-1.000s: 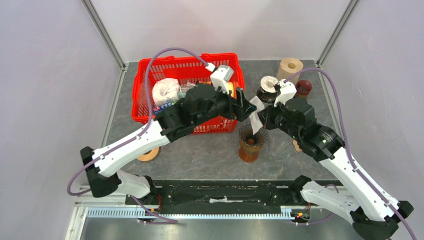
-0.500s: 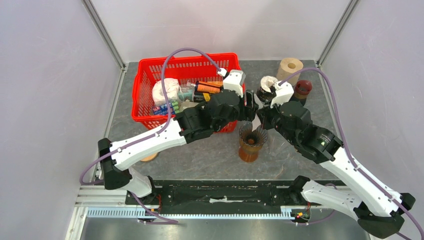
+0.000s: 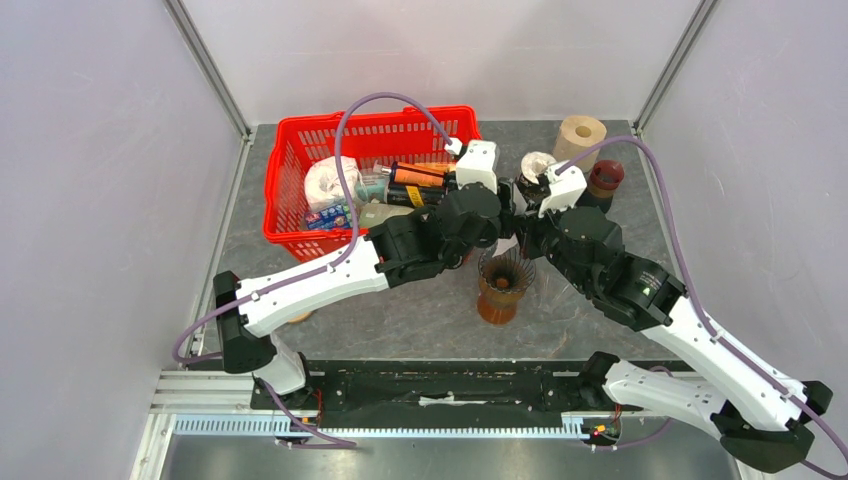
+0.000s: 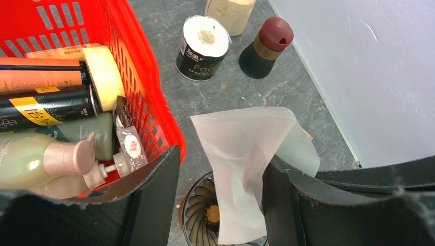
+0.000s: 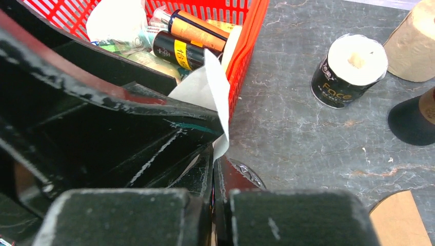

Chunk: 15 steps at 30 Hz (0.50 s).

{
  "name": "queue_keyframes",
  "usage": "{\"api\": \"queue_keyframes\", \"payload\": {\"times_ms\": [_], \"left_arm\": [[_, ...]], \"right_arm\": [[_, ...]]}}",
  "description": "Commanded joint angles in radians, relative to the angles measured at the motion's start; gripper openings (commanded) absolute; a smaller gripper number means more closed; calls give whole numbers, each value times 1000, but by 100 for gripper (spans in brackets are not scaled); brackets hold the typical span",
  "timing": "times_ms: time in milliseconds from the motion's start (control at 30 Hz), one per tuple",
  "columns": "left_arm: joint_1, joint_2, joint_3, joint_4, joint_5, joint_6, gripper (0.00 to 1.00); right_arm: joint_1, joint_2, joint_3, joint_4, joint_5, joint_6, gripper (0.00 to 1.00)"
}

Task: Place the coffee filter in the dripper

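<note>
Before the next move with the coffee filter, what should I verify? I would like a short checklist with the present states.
1. Right gripper shut on coffee filter: ok.
2. Filter between the open fingers of left gripper: ok.
3. Dripper upright, below the filter's lower edge: ok.
4. Filter opened into a cone: not ok, it hangs flat.
5. Filter apart from red basket: ok.

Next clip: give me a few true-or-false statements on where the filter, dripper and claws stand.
1. The coffee filter sits opened out inside the dripper. False: it hangs folded over the dripper, pinched in the right claw.
2. The left claw has its jaws apart, flanking the filter. True.
3. The red basket holds bottles. True.
4. The dripper stands in the basket. False: it stands on the table beside it.
</note>
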Motion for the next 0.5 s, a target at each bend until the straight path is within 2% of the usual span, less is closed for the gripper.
{"api": "queue_keyframes", "payload": {"times_ms": [0, 467], "left_arm": [[-9, 19, 53, -25, -47, -43, 60], [-11, -23, 5, -97, -103, -70, 38]], "right_arm": [[19, -25, 6, 59, 74, -16, 0], [21, -46, 12, 13, 125, 7, 0]]}}
